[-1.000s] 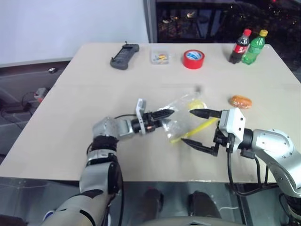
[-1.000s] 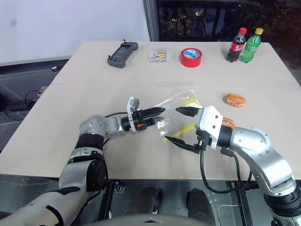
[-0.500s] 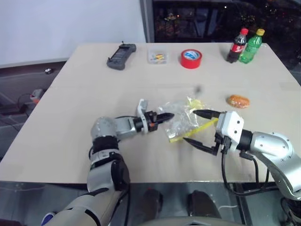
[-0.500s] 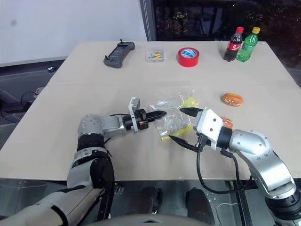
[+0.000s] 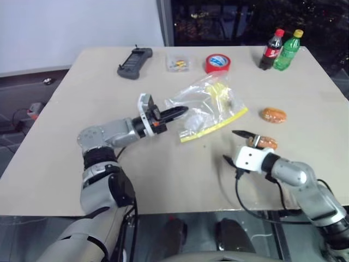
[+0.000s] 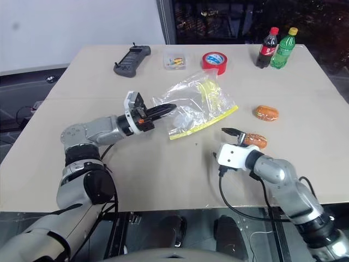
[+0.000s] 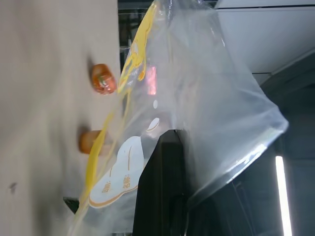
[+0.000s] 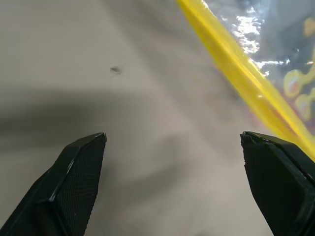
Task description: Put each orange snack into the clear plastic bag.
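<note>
bare tabletop (image 5: 163, 164) lies beneath my spread right gripper (image 5: 235, 146); my left gripper (image 5: 175, 113) clenches the clear plastic bag (image 5: 210, 106).

Nearer orange snack (image 5: 263, 142) partly behind right gripper (image 5: 235, 146).

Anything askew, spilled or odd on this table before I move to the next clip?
Nothing spilled or damaged. The clear plastic bag hangs lifted off the table, pinched at one corner by the shut left gripper. Both orange snacks lie outside it, one beside the open right gripper. The bottles stand upright.
</note>
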Controlling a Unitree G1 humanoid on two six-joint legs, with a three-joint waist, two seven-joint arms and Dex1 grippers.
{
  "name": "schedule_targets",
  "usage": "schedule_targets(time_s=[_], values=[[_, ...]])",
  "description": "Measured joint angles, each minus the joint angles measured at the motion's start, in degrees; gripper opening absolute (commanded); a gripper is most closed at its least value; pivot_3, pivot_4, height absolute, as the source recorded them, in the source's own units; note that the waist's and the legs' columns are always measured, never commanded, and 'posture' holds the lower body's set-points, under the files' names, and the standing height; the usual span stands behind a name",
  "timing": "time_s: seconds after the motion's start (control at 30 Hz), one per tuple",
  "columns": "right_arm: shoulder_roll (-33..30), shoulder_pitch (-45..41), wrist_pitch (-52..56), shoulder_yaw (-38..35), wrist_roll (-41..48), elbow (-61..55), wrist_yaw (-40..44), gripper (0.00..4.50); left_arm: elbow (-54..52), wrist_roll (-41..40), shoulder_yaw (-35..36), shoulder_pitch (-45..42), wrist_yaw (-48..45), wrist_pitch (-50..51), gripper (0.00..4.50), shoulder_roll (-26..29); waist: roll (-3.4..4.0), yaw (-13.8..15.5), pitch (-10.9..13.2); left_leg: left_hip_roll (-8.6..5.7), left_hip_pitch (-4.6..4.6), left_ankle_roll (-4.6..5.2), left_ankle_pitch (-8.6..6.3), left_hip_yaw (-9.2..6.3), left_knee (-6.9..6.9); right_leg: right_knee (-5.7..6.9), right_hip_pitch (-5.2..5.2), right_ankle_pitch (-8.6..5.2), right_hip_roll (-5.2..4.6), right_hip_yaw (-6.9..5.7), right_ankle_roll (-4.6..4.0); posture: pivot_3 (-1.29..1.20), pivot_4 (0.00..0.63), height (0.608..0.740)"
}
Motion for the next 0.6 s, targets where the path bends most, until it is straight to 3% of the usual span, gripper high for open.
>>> schedule_targets(time_s=[0.17,0.3,0.6], values=[[6.72,-5.63,-1.77,1.98,-11.22,8.4,-13.01,4.5,-3.95,-16.8,-1.39,4.49,15.44,-3.28,0.04,-0.39,0.0,-0.21,0.0,0.01,-0.02,-0.01,0.0,0.13,-0.02,0.06,-0.12,0.01,-0.01,0.3,-0.01,0.0,0.15,0.74],[7.96,-6.97,-2.73,1.93,-14.75,10.04,-16.93,4.5,-10.54,-27.97,-4.03,8.48,25.45,-10.18,0.04,-1.07,0.0,-0.14,0.0,0.01,-0.02,-0.01,0.01,0.16,-0.01,0.05,-0.12,0.01,0.01,0.43,-0.02,0.0,0.15,0.74],[9.87,-9.52,-5.22,1.7,-16.72,14.52,-21.25,4.5,-19.97,-30.14,-0.62,9.3,33.34,-15.94,0.04,-5.73,-0.01,-0.18,0.0,0.04,0.0,-0.01,0.01,0.36,0.0,0.07,-0.1,0.02,0.32,0.37,-0.02,0.0,0.15,0.74]])
